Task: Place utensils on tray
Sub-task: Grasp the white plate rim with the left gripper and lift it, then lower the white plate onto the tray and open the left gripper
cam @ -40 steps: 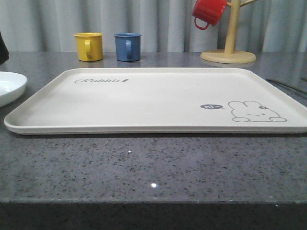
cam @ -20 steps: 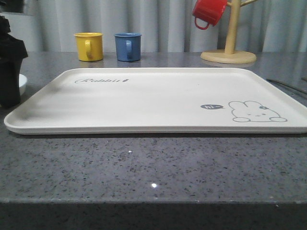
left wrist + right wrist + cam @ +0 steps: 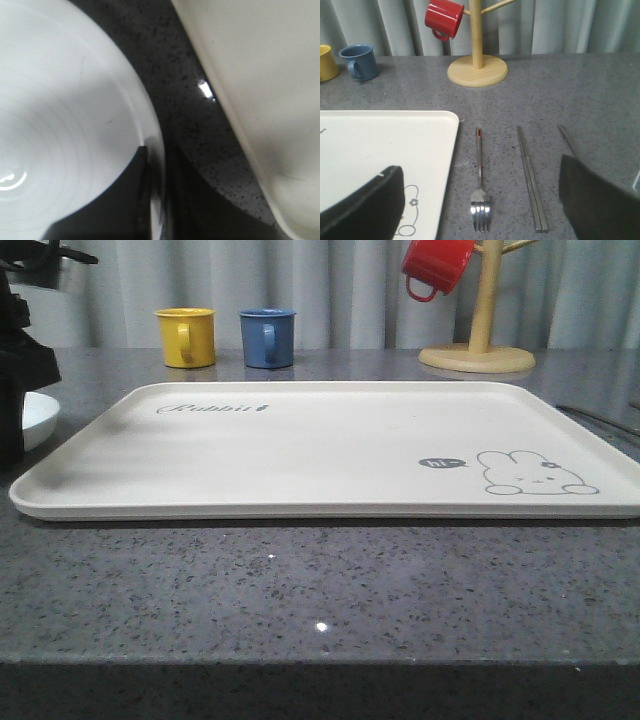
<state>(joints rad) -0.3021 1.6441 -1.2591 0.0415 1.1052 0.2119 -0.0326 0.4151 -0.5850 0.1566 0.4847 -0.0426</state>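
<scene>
I see my left arm lowered at the left edge of the front view, its left gripper (image 3: 150, 200) down at the plate (image 3: 60, 125), with one dark finger (image 3: 107, 200) over the plate's inner side near the rim, but I cannot tell how far it is opened. The plate stands on the grey surface (image 3: 320, 590) just beside the left end of the tray (image 3: 330, 445), not touching it. My right gripper (image 3: 480, 210) hangs spread wide above the fork (image 3: 480, 200) and the chopsticks (image 3: 530, 180), which lie on the surface beside the tray's right edge.
</scene>
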